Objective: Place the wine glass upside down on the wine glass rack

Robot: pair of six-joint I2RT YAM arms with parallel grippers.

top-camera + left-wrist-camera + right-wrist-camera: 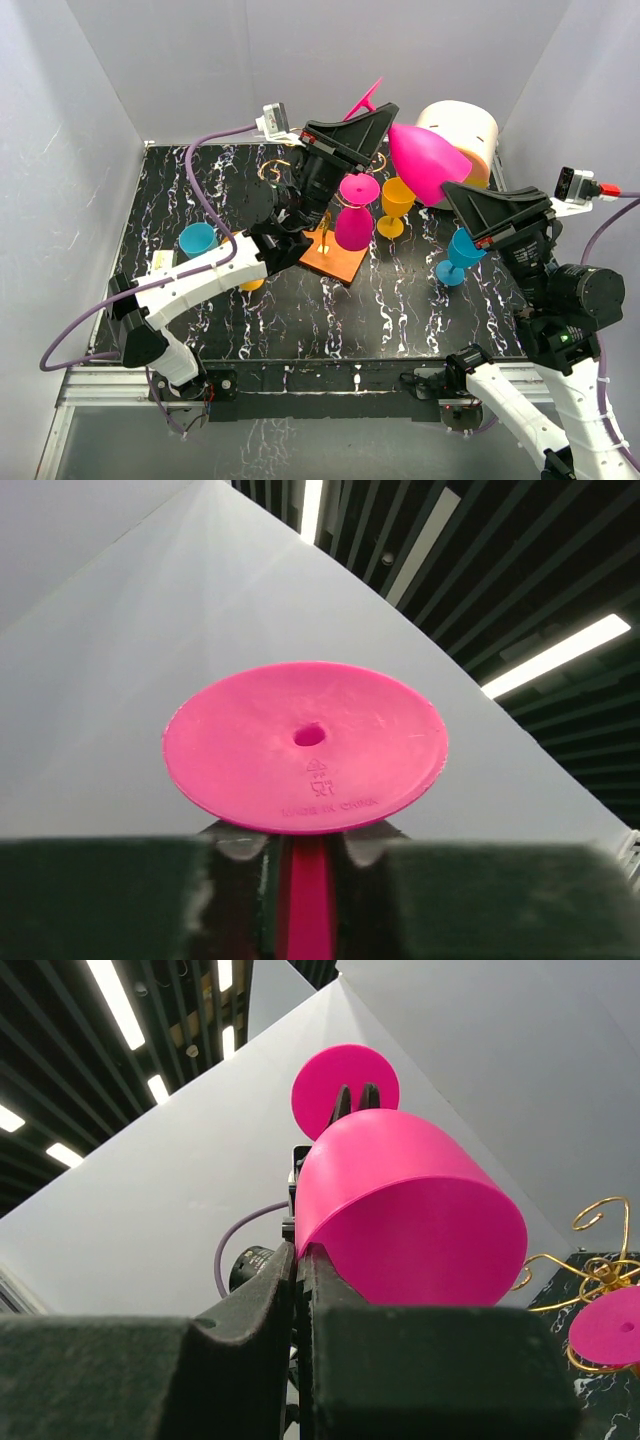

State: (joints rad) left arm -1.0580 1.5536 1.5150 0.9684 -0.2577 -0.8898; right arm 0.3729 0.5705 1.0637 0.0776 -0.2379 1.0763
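A pink wine glass (425, 160) is held in the air above the back right of the table, lying nearly on its side. My left gripper (378, 120) is shut on its stem (308, 900), just below the round foot (305, 745). My right gripper (452, 190) is shut on the rim of its bowl (410, 1210), with the wall pinched between the fingers (305, 1260). The wine glass rack's gold wire curls (275, 170) rise from an orange wooden base (335, 258) at mid table. A second pink glass (353, 222) stands upside down at the rack.
An orange glass (396, 205) stands right of the rack. A blue glass (460, 255) stands near my right arm and a teal one (197, 240) at the left. A cream cylinder (462, 130) stands at the back right. Grey walls close in the table.
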